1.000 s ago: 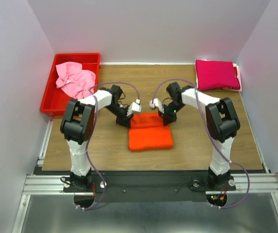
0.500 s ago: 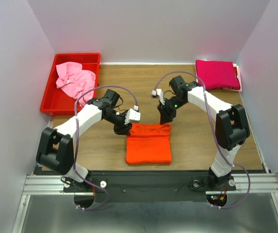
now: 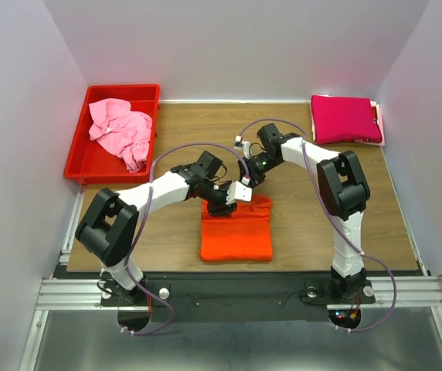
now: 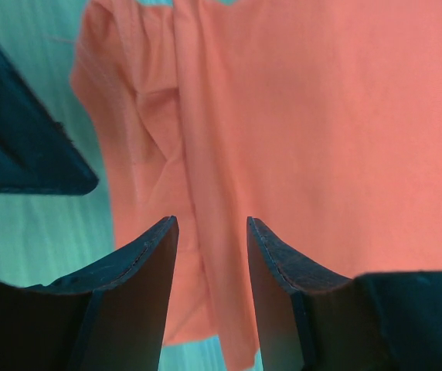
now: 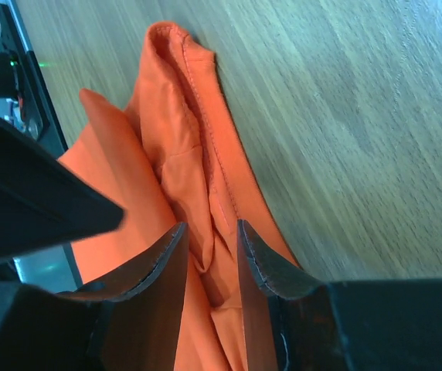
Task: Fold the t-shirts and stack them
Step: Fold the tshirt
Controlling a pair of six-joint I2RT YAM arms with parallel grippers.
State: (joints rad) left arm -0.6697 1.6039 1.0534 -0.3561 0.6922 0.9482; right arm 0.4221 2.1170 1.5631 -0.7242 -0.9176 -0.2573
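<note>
The bright orange t-shirt (image 3: 236, 236) lies folded into a rectangle at the middle of the table. My left gripper (image 3: 235, 195) and right gripper (image 3: 246, 171) meet close together at its far edge. In the left wrist view, the left gripper (image 4: 212, 220) has narrow jaws with a ridge of orange cloth (image 4: 321, 116) between them. In the right wrist view, the right gripper (image 5: 208, 226) is partly open over a bunched fold of orange cloth (image 5: 175, 116). The magenta t-shirt (image 3: 345, 118) lies folded at the back right. The light pink t-shirt (image 3: 118, 127) lies crumpled in the bin.
A red plastic bin (image 3: 78, 158) stands at the back left corner. White walls close in the table on three sides. Bare wood (image 3: 321, 224) shows on both sides of the orange shirt.
My left gripper has moved right along the shirt's far edge. My right gripper has moved left and slightly farther back. The two now meet over that edge. The shirt has stayed put for the last half second.
</note>
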